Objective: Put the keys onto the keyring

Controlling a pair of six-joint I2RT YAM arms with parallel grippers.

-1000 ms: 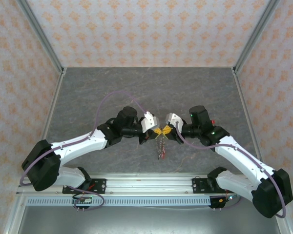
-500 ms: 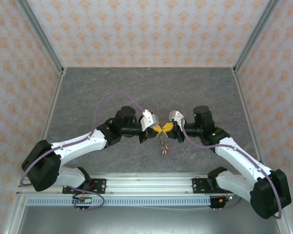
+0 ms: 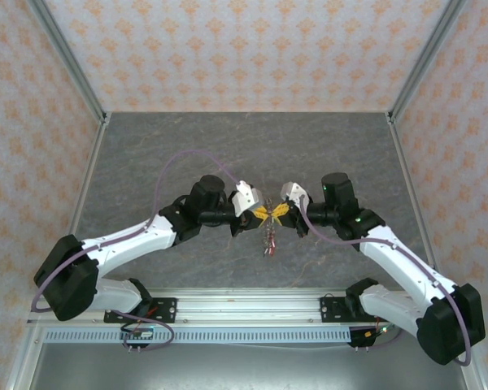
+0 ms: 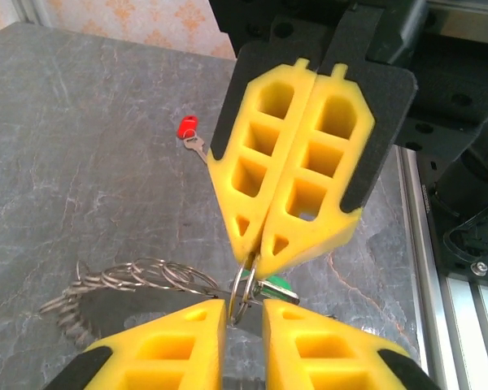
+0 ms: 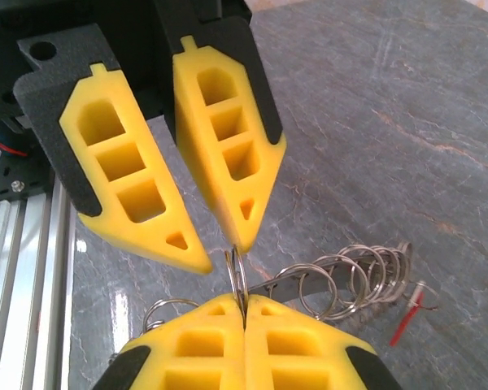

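**Silver wire-loop keyring point(image 5: 342, 280) gripped by closed right tool point(image 5: 244, 302)**

One loop of the keyring is pinched in the right tool, midway between the left and right edges of the grey stone-patterned bench point(image 3: 187, 146) and nearer its near edge. The left tool point(image 5: 222, 252) is held open, with one fingertip touching that loop. A small green-headed key point(image 4: 275, 286) is seen at the grip, and a small red-headed key point(image 4: 187, 127) is seen lying on the bench, apart

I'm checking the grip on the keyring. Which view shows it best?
Right wrist: the keyring shows as clear loops, one pinched edge-on between the shut right fingers. Left wrist shows the keyring low left, partly behind the left fingers. Top external gives a small cluster between the arms.
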